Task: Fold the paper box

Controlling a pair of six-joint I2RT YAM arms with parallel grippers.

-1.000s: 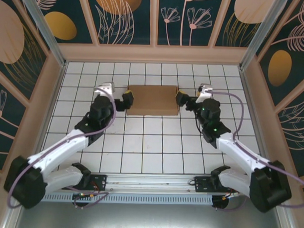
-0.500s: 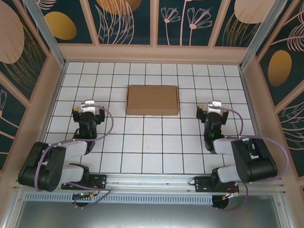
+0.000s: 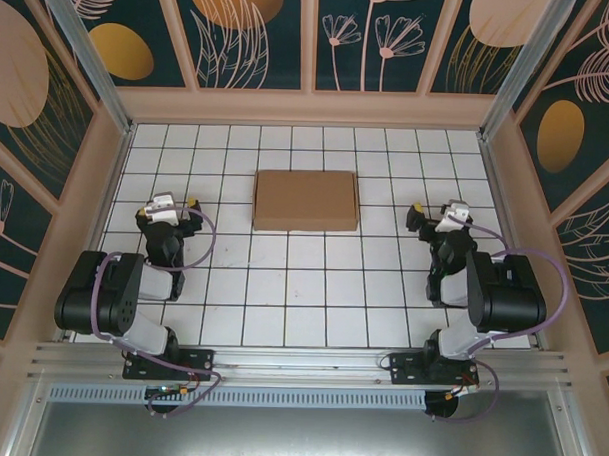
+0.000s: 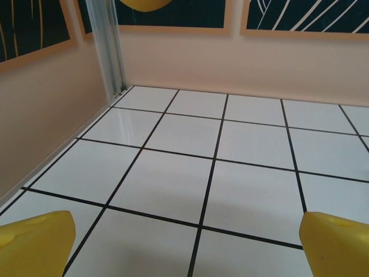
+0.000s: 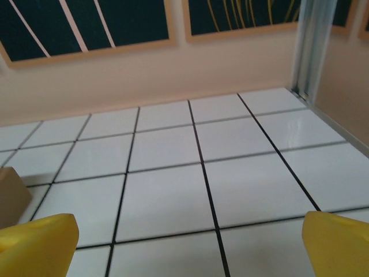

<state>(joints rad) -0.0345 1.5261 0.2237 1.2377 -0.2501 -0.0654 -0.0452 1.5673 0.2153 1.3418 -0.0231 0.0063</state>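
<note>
The paper box lies as a closed, shallow brown cardboard rectangle on the white tiled table, towards the back middle. My left gripper sits low at the left, well apart from the box, with its yellow fingertips spread wide and only bare tiles between them. My right gripper sits at the right, also apart from the box and open, holding nothing. One corner of the box shows at the left edge of the right wrist view, beside the right gripper.
Pale walls with dark flower panels close in the table on three sides. Metal posts stand in the back corners. Both arms are folded back near their bases at the near edge.
Both arms have drawn back from the box's left and right ends towards the near edge and folded up. The box has stayed in place, closed.
</note>
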